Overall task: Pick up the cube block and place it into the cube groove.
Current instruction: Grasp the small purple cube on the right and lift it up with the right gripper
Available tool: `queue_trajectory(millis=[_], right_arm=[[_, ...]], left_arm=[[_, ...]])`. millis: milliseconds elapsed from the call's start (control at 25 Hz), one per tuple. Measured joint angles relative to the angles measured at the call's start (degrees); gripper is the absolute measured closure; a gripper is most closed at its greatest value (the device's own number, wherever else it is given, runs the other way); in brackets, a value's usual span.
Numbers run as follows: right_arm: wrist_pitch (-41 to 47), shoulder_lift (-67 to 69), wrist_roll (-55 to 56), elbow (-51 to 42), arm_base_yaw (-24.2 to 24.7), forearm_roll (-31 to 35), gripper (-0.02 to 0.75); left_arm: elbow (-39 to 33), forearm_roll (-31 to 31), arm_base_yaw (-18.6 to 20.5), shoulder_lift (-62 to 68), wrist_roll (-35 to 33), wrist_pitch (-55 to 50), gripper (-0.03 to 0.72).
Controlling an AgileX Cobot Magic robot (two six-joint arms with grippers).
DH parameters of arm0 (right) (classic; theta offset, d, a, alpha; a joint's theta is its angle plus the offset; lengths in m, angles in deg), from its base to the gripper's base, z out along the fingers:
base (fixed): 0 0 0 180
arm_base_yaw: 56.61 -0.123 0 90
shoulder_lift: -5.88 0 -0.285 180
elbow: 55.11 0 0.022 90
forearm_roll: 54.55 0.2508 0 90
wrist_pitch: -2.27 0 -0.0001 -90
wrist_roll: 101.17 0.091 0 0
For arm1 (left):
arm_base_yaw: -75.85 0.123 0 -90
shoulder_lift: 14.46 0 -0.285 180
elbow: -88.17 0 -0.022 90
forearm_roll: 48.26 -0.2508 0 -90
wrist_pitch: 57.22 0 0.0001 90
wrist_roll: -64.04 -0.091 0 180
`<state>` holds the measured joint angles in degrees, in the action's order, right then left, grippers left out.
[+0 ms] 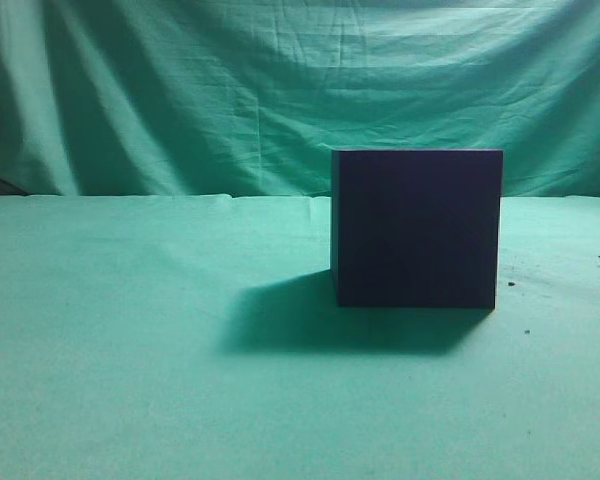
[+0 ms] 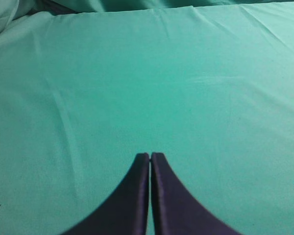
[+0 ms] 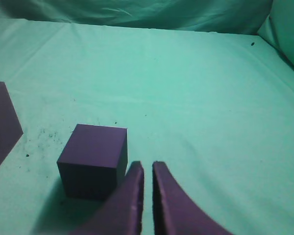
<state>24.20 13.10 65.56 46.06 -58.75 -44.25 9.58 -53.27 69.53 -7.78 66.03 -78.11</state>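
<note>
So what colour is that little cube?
Plain purple; the cube block shows best in the right wrist view.

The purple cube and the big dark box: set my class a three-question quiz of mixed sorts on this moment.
1. True or false: the right tool grips the purple cube.
2. Multiple choice: in the right wrist view, the big dark box sits A) at the left edge, B) at the right edge, C) behind the cube.
3. Fill in: the left tool is shut over bare green ____.

Key: 1 false, it hangs beside the cube with jaws nearly together; 2 A; 3 cloth.
</note>
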Motion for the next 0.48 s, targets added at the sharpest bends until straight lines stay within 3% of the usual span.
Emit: queue_trajectory(millis=[480], right_arm=[[0.0,0.0,0.0,0.0,0.0,0.0,0.690]], left_arm=[[0.0,0.0,0.0,0.0,0.0,0.0,0.688]])
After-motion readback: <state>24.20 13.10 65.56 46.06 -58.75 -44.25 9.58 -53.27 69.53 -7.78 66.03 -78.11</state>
